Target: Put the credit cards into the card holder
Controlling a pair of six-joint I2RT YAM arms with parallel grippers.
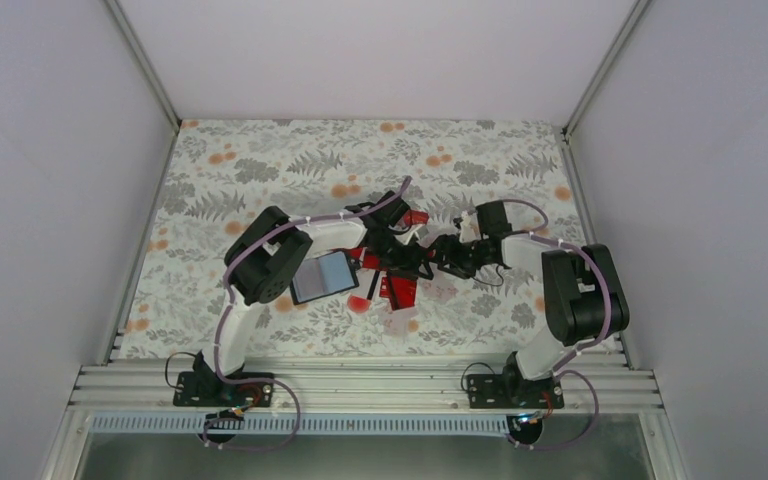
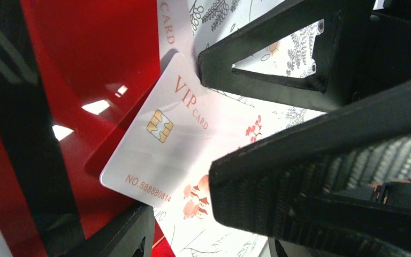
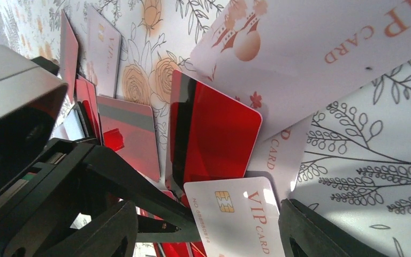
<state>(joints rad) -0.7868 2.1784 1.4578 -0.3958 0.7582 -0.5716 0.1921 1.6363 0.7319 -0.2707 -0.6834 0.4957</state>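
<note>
The card holder [image 1: 323, 277] lies open under my left forearm, its shiny grey-blue face up. Several red credit cards [image 1: 397, 288] lie in a loose pile to its right. My left gripper [image 1: 392, 238] and right gripper [image 1: 438, 258] meet over that pile. In the left wrist view a white-faced VIP card [image 2: 176, 139] lies in the gap of the open left gripper [image 2: 179, 209], beside a red card with a black stripe [image 2: 85, 69]. In the right wrist view the same VIP card [image 3: 235, 214] sits between the part-open fingers of the right gripper [image 3: 208, 214], over a red card [image 3: 219, 134]. A left finger [image 3: 155, 193] touches its edge.
The table wears a floral cloth [image 1: 260, 170] and is walled on three sides. More cards, red and white-faced, lie fanned on the cloth [image 3: 101, 48]. A small red round spot [image 1: 360, 303] shows near the pile. The two grippers stand very close together.
</note>
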